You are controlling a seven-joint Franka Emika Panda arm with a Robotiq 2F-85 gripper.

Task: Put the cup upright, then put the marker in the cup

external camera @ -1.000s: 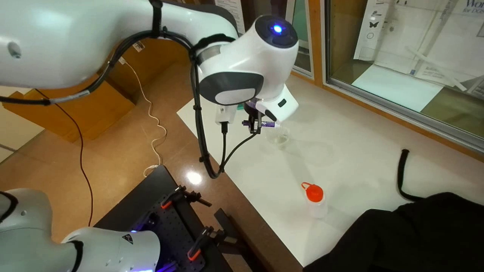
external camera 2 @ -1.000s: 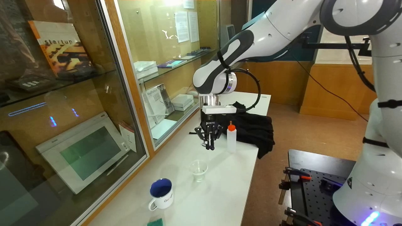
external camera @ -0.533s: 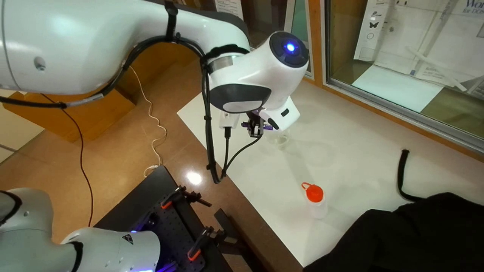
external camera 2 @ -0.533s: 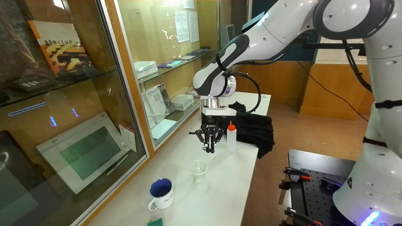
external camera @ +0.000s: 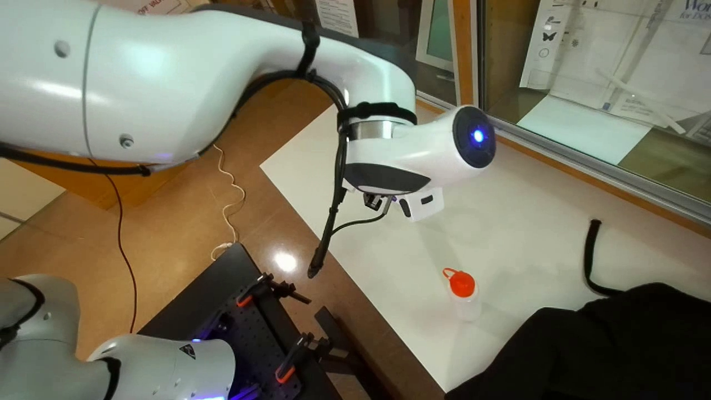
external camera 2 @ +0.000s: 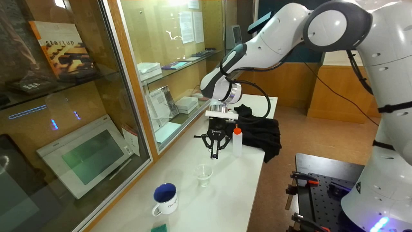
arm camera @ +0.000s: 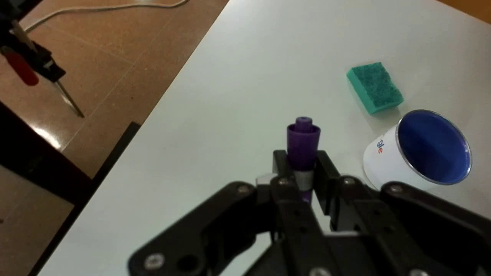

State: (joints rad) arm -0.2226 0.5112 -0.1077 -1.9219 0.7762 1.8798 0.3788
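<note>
The cup is a white mug with a blue inside [external camera 2: 168,205], standing upright on the white table. It also shows in the wrist view [arm camera: 391,163], right of the fingers. The marker is purple [arm camera: 303,147] with a pale band. My gripper [arm camera: 301,165] is shut on it, with the marker's end poking out past the fingertips. In an exterior view the gripper [external camera 2: 214,155] points down above the table, beyond a clear plastic cup [external camera 2: 203,176] that stands upright. In the opposite exterior view the arm hides both cups and most of the gripper [external camera: 377,203].
A green sponge [arm camera: 375,88] lies beside the mug. A bottle with an orange-red cap [external camera 2: 237,146] and a black cloth [external camera: 611,344] are farther along the table. A glass cabinet [external camera 2: 151,158] borders one long side. A black perforated stand [external camera: 261,328] is off the table.
The arm has swung right and downward in an exterior view, now covering the clear cup. The gripper has dropped slightly and its wrist has tilted. It stays shut on the marker.
</note>
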